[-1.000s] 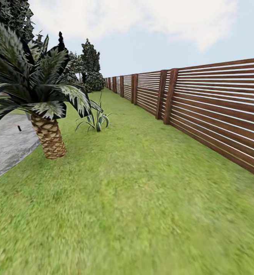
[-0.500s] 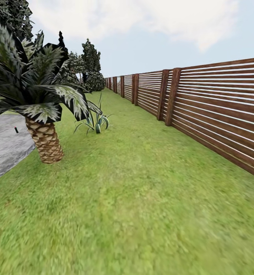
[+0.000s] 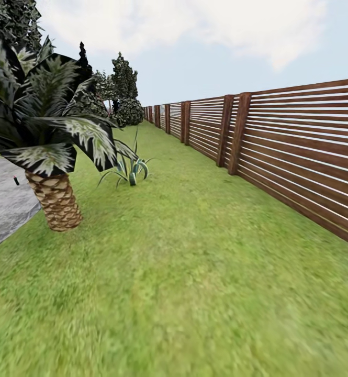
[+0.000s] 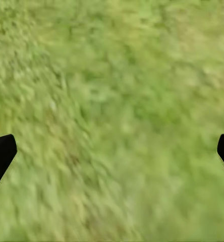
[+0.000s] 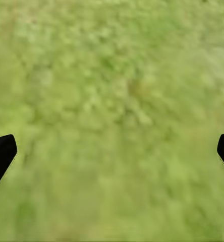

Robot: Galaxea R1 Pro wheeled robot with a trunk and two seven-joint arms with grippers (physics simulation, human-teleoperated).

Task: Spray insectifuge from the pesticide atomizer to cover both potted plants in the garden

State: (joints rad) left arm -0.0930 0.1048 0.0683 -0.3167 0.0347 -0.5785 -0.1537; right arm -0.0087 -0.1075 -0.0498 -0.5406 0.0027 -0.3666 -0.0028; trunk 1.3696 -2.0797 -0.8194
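Note:
Far off on the grey paved patio (image 3: 3, 207) at the left of the head view stands a tiny slim dark thing with a red mark. It looks like the pesticide atomizer (image 3: 15, 180). The potted plants are out of view. In the left wrist view my left gripper (image 4: 112, 156) is open over blurred lawn, its black fingertips (image 4: 1, 154) at the picture's edges. My right gripper (image 5: 112, 156) is open the same way above grass, with nothing between its fingertips (image 5: 1, 154).
A big palm (image 3: 51, 152) with a scaly brown trunk stands at the patio's edge. Behind it is a spiky grass-like clump (image 3: 129, 170). A brown slatted fence (image 3: 278, 152) runs along the right. Green lawn (image 3: 184, 262) stretches ahead between them, with dark trees (image 3: 124, 89) at the far end.
The whole head view has shifted, so the camera has moved. The palm and the small dark thing now sit further left and lower in the picture.

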